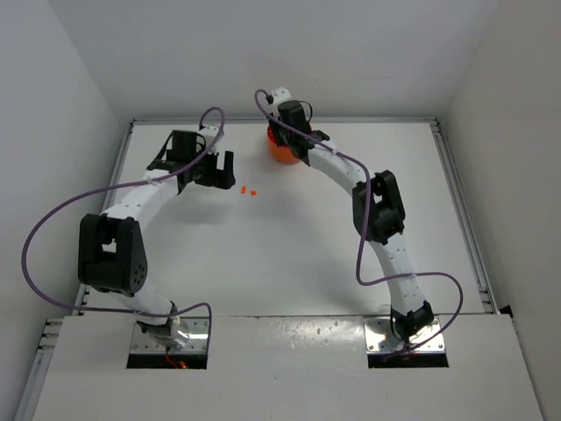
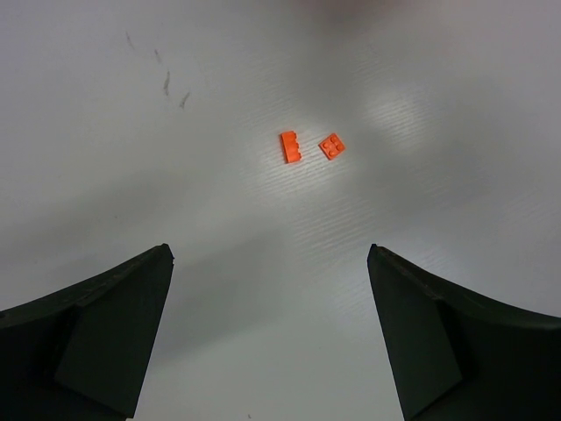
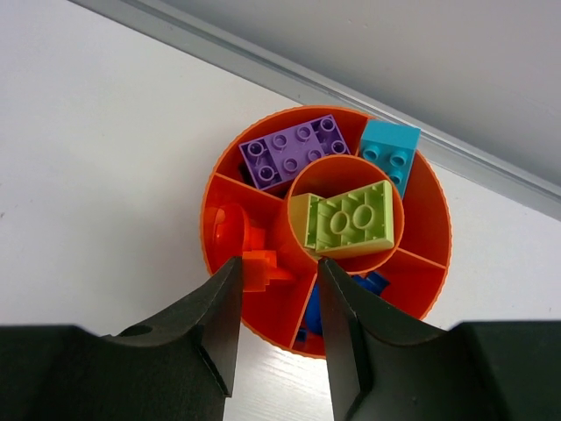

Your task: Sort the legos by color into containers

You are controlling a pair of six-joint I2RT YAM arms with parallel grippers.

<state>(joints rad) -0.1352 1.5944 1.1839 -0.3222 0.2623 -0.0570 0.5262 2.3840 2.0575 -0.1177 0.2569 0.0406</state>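
Observation:
Two small orange legos lie on the white table, a stepped one (image 2: 290,146) and a square studded one (image 2: 331,146); from above they show as specks (image 1: 247,190). My left gripper (image 2: 269,252) hovers short of them, open and empty. My right gripper (image 3: 279,263) hangs over the round orange dish (image 3: 422,272), jaws apart with nothing pinched. An orange piece (image 3: 261,267) sits just beside its left finger, over the compartment holding a rounded orange bit (image 3: 230,230). Other compartments hold a purple brick (image 3: 295,151), a cyan brick (image 3: 390,153), blue pieces (image 3: 375,282) and, in the centre cup, a lime brick (image 3: 351,217).
The dish (image 1: 280,151) stands at the table's far edge, close to the back rail (image 3: 491,167), and is mostly covered by the right wrist in the top view. Purple cables loop off both arms.

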